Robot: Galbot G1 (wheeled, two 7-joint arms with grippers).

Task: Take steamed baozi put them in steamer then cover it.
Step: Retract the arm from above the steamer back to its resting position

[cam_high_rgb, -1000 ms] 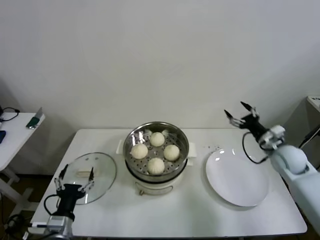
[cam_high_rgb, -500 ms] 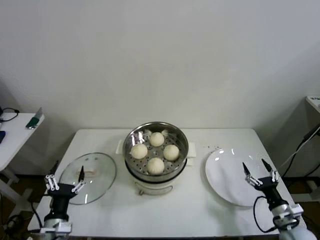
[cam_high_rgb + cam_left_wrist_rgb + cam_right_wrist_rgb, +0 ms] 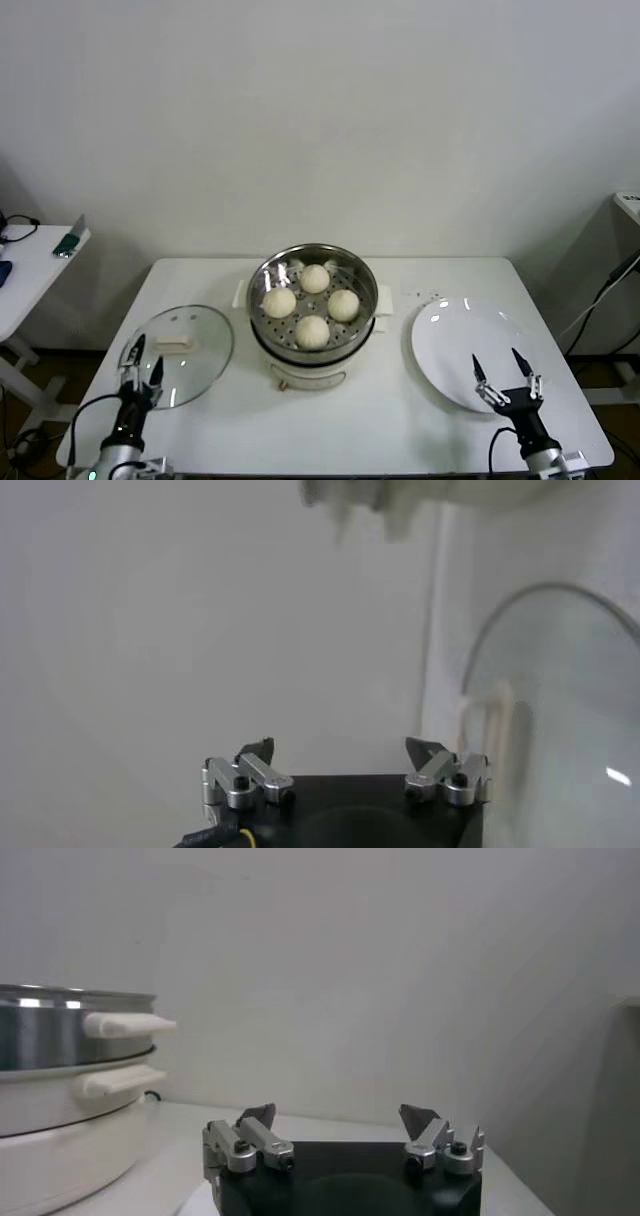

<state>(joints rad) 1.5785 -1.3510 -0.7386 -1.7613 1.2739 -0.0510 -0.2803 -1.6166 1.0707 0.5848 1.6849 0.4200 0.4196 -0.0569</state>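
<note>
The steamer [image 3: 313, 320] stands at the middle of the white table [image 3: 390, 430], uncovered, with 4 baozi [image 3: 312, 331] on its perforated tray: 1 toward the wall, 1 on each side and 1 nearest the robot, all apart from the steel wall. The lid [image 3: 180, 352] lies flat on the table to the robot's left of the pot, its rim just beside the table's left edge and a bare strip of table between it and the steamer's base. On the right sits a white plate [image 3: 470, 350], well apart from the pot. The left gripper [image 3: 141, 360] hovers at the lid's near rim, jaws spread, holding nothing. The right gripper [image 3: 507, 371] hangs at the plate's near edge, jaws spread wide and holding nothing; in its wrist view the steamer's side handle [image 3: 128, 1025] juts out beside it.
</note>
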